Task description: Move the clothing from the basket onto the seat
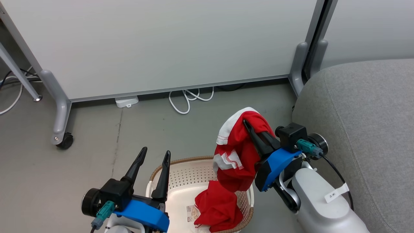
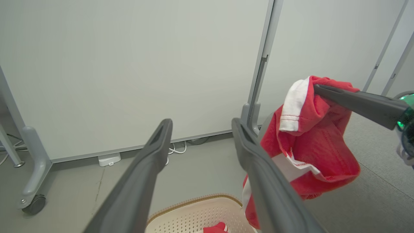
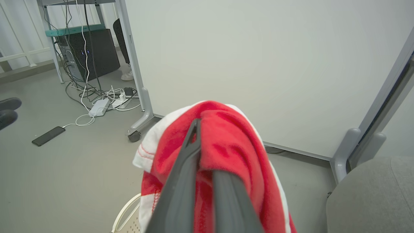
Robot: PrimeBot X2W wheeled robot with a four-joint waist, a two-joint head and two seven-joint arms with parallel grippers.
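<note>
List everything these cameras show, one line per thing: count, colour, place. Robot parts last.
basket: one, cream with a brown woven rim, on the floor
lifted garment: one, red with white panels, held up over the basket
second garment: one, red, heaped in the basket
seat: one, grey, right of the basket
partition panels: two, pale grey, behind the basket
cable: one, white, looped on the floor under a panel
phone: one, black, flat on the floor
computer tower: one, black, beyond the panels
left tool: one, dark fingers, open and empty, by the basket's left rim
right tool: one, dark fingers, shut on the lifted garment
</note>
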